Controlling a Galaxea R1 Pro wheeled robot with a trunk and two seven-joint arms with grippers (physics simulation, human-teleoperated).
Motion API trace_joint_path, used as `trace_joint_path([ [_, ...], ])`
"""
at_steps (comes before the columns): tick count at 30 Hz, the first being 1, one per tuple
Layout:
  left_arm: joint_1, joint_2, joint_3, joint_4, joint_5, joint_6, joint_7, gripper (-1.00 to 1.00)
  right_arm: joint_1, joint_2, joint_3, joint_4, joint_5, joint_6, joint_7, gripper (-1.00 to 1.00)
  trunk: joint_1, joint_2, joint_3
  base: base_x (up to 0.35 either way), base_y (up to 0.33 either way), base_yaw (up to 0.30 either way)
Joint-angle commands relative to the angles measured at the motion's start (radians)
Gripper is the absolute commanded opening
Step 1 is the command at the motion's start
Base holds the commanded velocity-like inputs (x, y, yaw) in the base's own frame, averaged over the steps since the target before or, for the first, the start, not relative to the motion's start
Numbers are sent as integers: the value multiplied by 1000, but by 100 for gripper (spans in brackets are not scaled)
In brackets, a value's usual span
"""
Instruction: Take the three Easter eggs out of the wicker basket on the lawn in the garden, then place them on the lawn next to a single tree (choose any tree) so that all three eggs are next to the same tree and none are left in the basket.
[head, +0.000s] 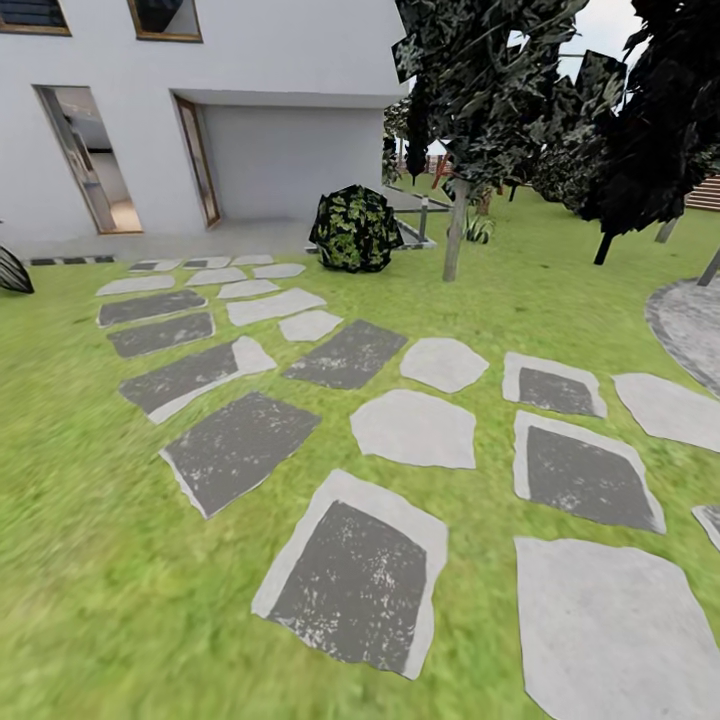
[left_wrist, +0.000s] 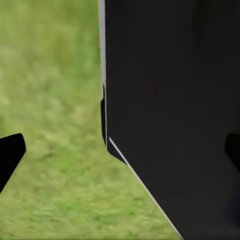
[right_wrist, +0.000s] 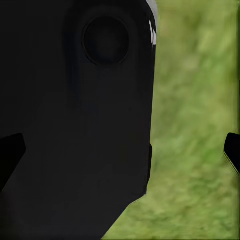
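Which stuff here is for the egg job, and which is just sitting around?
For the job:
- the lawn, where the eggs must end up
- the tree with the pale trunk, one place to put them beside

Just around:
- stepping stones
- round bush
- white house
- grey stone patio

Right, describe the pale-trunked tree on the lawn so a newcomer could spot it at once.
Start at the white house and go right past its recessed wall to the round, leafy bush at the edge of the lawn. Just right of the bush stands the tree. Its straight, pale grey trunk sets it apart from the darker-trunked tree further right.
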Motion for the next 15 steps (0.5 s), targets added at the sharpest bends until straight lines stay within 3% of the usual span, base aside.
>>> trace_joint_path([
  [1,0,0,1,0,1,0,-1,100,-1,0,0,1,0,-3,0,100,1,0,-1,343,0,0],
  [15,0,0,1,0,1,0,-1,100,-1,0,0,1,0,-3,0,100,1,0,-1,343,0,0],
])
